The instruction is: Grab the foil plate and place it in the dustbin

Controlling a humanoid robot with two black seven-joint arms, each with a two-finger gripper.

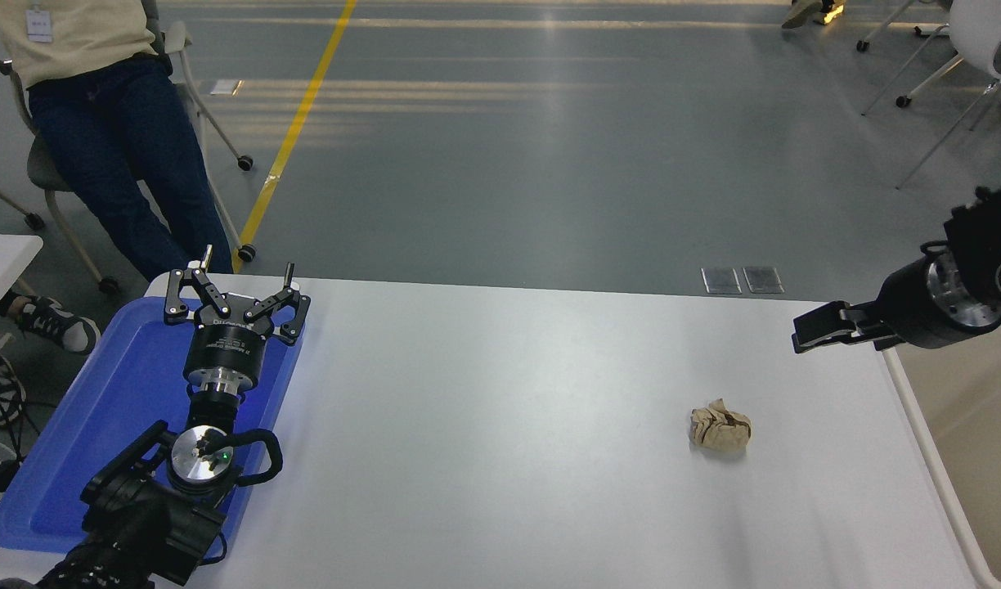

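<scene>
The foil plate is out of view. The dustbin [931,458] is the beige bin against the table's right edge, and only its left rim and part of its tan inside show. My right gripper [811,331] reaches in from the right edge and hangs above the table's far right corner, just left of the dustbin. It is seen side-on with nothing visibly in it. It is behind and to the right of a crumpled brown paper ball [720,428]. My left gripper [243,274] is parked open over the blue tray [100,425] at the lower left.
A person [100,123] sits on a wheeled chair beyond the table's far left corner. White chairs [975,49] stand on the grey floor at the top right.
</scene>
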